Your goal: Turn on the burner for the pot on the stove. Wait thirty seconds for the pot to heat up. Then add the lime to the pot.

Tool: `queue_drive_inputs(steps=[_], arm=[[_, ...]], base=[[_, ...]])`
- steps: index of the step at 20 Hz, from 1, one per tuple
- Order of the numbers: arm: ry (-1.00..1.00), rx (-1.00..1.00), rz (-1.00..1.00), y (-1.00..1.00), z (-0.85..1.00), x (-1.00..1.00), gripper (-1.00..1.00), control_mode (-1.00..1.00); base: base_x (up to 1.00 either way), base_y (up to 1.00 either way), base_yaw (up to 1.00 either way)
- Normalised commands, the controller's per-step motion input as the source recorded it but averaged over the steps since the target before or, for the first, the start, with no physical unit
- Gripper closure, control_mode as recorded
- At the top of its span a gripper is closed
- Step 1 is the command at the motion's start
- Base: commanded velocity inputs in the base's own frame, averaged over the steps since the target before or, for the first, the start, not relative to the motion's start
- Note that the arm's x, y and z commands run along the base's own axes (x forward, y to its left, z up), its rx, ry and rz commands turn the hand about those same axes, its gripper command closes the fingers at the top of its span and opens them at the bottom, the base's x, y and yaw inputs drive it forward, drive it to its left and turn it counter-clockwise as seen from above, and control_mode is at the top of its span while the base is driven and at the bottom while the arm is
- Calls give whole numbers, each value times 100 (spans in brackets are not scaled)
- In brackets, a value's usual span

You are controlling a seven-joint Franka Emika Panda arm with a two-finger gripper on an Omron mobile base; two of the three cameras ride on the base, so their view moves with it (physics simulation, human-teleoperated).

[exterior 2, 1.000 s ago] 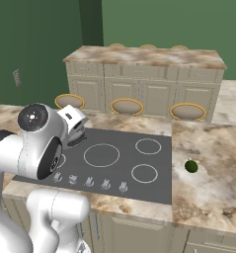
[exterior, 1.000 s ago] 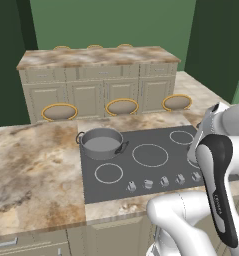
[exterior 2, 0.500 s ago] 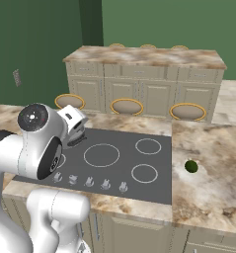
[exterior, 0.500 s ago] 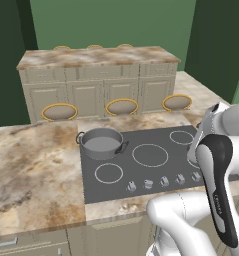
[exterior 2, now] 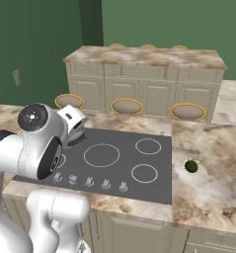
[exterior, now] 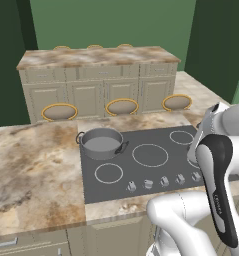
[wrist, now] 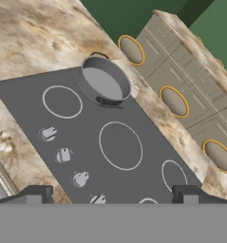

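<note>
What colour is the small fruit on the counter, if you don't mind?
Dark green; the lime shows best in the right base view.

The arm (exterior: 218,185) is glossy white, built of thick rounded segments with smooth, bulging shells. A long black oval panel runs down the upper link, carrying small pale lettering (too small to read). In the right base view a round black joint cap (exterior 2: 34,117) with a faint ring of tiny marks sits on the shoulder-like housing, and a dark band rings the segment below. The gripper (wrist: 113,193) ends in two small, dark, blocky fingertips.
</note>
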Motion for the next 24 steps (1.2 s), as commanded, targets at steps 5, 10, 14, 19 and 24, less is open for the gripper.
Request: queue_drive_inputs(steps=[5, 10, 14, 19, 24], arm=[[0, 0, 0, 0, 0, 0, -100, -100], [3, 0, -5, -12, -5, 0, -100, -100], [2, 0, -23, -37, -2, -2, -100, -100], [3, 2, -33, -58, 0, -1, -100, -100], [1, 11, -38, -80, 0, -4, -100, -100]], base=[[0, 0, 0], [0, 0, 0], [0, 0, 0], [0, 0, 0], [0, 0, 0]])
